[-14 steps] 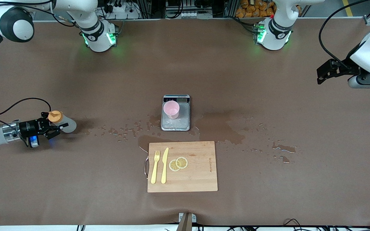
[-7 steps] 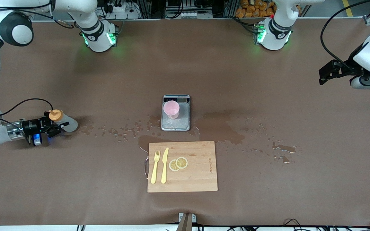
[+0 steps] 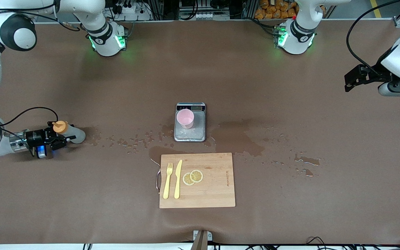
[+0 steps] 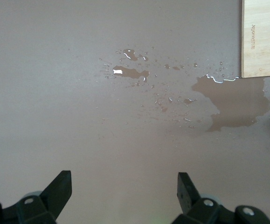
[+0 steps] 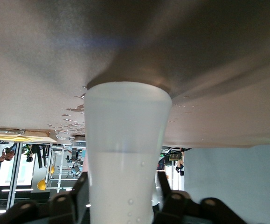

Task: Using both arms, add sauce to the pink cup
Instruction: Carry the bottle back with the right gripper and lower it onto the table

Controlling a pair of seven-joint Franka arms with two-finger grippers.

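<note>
The sauce, a translucent bottle with an orange cap, stands upright on the table near the right arm's end. My right gripper reaches in level with the table, its fingers lying against both sides of the sauce bottle, whose base rests on the table. The pink cup stands on the steel scale at the table's middle. My left gripper hangs open over the left arm's end of the table. In its wrist view the left gripper holds nothing.
A wooden cutting board lies nearer the front camera than the scale, carrying a yellow fork, a knife and lemon slices. Wet patches and droplets spread between the bottle and the scale and toward the left arm's end.
The right gripper has come down with the sauce bottle until its base meets the table. The left arm has drawn back slightly toward its end of the table.
</note>
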